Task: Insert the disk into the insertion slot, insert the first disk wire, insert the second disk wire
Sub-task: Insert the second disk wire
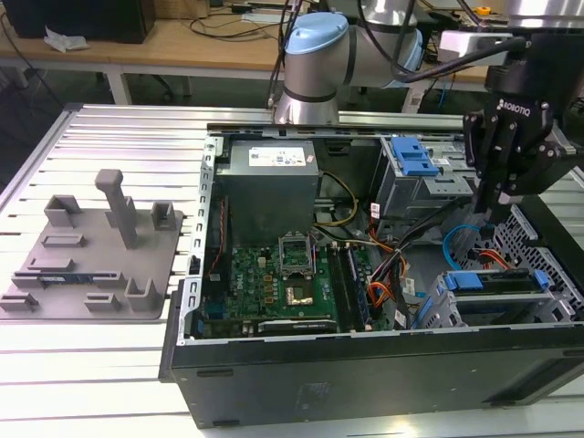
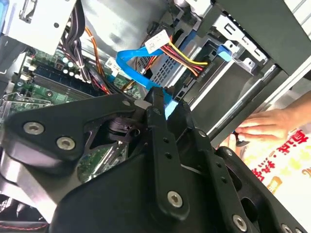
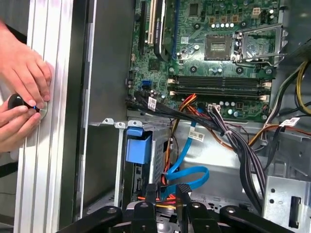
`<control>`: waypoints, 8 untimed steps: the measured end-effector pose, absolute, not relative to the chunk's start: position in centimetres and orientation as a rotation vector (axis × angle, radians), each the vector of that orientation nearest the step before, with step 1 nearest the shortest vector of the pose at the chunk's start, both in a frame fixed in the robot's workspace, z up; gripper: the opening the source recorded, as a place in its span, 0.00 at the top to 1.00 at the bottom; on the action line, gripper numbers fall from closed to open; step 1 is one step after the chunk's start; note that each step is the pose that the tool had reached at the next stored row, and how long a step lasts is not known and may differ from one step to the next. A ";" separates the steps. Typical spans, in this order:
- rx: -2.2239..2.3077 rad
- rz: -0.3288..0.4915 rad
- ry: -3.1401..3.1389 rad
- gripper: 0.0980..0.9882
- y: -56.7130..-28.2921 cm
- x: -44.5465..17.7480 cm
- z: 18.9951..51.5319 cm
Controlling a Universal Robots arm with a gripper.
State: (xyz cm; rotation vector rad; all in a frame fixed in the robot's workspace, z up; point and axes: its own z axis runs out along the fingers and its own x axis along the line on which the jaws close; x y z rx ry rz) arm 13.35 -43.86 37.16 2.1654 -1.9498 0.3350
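Observation:
The disk [image 1: 497, 280], silver in a blue carrier, lies inside the insertion slot [image 1: 557, 274], a grey perforated cage at the case's corner on the exterior view's right. The carrier's blue tab [image 3: 138, 145] shows at the cage mouth. My gripper [image 1: 503, 212] hangs just above that cage, and its black fingers [image 3: 182, 191] are part open at the end of a flat blue wire [image 3: 187, 174] that loops up from the motherboard. The same blue wire [image 2: 131, 60] runs between the fingers [image 2: 155, 114] in the second wrist view. A red, yellow and black wire bundle with a white label [image 2: 158, 41] lies beside it.
A person's hands [image 3: 19, 102] rest on the ribbed aluminium table [image 3: 48, 145] beside the case, pinching a small black object. Inside the case are the motherboard [image 1: 274, 283], the grey power supply [image 1: 269, 178] and a cage with a blue latch [image 1: 411, 157]. A grey fixture plate [image 1: 91, 255] lies on the exterior view's left.

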 end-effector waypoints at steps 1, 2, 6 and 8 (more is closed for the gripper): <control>2.165 0.339 -1.953 0.77 -43.9 13.3 37.1; 2.163 0.344 -1.958 0.77 -43.9 13.4 36.9; 2.135 0.349 -1.983 0.77 -43.9 13.3 36.5; 2.126 0.353 -1.987 0.77 -43.9 13.3 36.3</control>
